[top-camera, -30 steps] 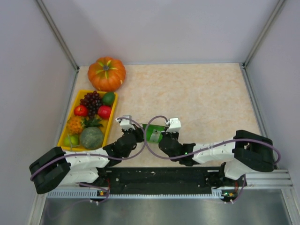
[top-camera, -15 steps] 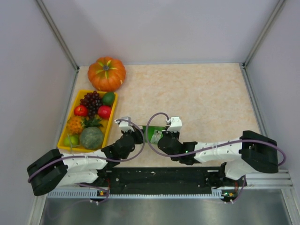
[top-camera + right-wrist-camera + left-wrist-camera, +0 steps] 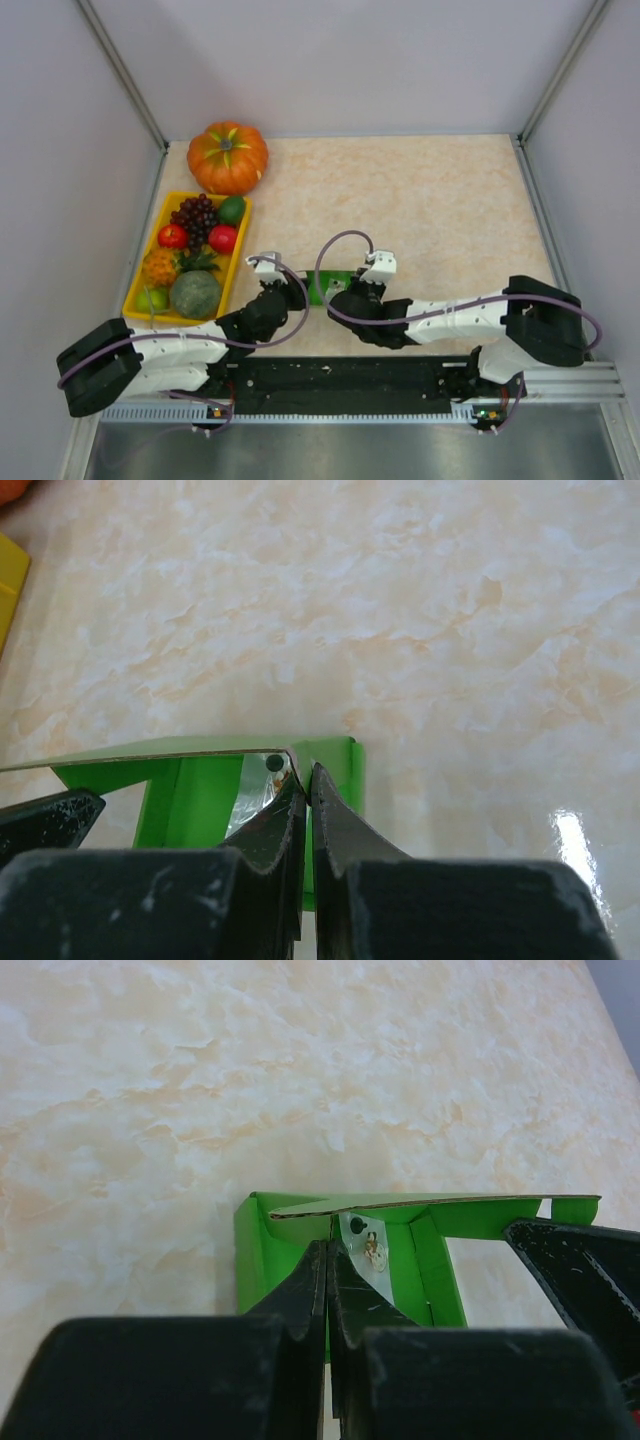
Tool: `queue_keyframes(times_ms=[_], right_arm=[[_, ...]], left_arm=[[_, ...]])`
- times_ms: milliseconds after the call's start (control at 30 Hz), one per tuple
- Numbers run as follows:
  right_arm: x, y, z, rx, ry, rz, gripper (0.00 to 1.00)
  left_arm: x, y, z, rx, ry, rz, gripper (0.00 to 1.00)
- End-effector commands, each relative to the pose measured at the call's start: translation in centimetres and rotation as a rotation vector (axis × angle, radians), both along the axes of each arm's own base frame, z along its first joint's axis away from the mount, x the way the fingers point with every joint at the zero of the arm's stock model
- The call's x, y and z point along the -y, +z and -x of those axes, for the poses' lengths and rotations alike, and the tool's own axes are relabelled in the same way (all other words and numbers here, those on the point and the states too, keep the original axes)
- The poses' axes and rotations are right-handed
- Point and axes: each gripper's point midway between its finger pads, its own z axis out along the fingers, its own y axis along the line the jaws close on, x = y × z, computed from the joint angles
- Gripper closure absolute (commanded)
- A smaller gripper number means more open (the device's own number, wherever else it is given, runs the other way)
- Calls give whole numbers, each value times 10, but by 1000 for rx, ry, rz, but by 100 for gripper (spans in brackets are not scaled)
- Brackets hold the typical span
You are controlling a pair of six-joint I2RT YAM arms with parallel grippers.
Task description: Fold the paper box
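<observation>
The paper box (image 3: 326,287) is a bright green card piece, partly folded, on the table between my two grippers. In the left wrist view the box (image 3: 262,1245) has a raised flap on top and a clear window panel inside. My left gripper (image 3: 329,1250) is shut on the left end of the raised flap. In the right wrist view the box (image 3: 335,770) shows its right wall and the same flap. My right gripper (image 3: 303,778) is shut on the right end of the flap. From above, the left gripper (image 3: 298,291) and right gripper (image 3: 343,293) hide most of the box.
A yellow tray (image 3: 142,276) of fruit sits at the left, with grapes, apples, a lime and a melon. An orange pumpkin (image 3: 228,157) stands behind it. Grey walls close in the table on three sides.
The box looks much the same from above. The right wrist has turned a little. The left arm has barely moved.
</observation>
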Motion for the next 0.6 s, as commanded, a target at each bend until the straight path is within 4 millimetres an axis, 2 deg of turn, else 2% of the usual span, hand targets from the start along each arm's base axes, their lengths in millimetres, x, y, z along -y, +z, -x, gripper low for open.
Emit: queue_keyframes(times_ms=[0,67,133,300,333,367,433,467,567], right_arm=[[-40,17,8,-35,3,-201,100],[-44,20,9,-24,3,-197,100],[-44,15,13,-28,-3,-177,100],[-26,-3,20,-29,16,-91,100],[-16,-10,22,-34,25,-61,100],[-19,-10,24,-23,62,-47,100],[-9,-21,28,-25,91,-33,100],[-15,-19,30,-14,127,-50,100],[-10,-30,34,-20,165,-29,100]], left_arm=[[18,-7,18,-36,-106,23,100],[17,-6,18,-36,-108,23,100],[17,-6,18,-35,-105,20,100],[12,-7,20,-31,-106,10,100],[12,-8,21,-33,-108,8,100],[12,-8,22,-31,-111,11,100],[8,-15,24,-39,-113,-4,100],[7,-18,25,-41,-117,-15,100],[3,-29,28,-53,-120,-39,100]])
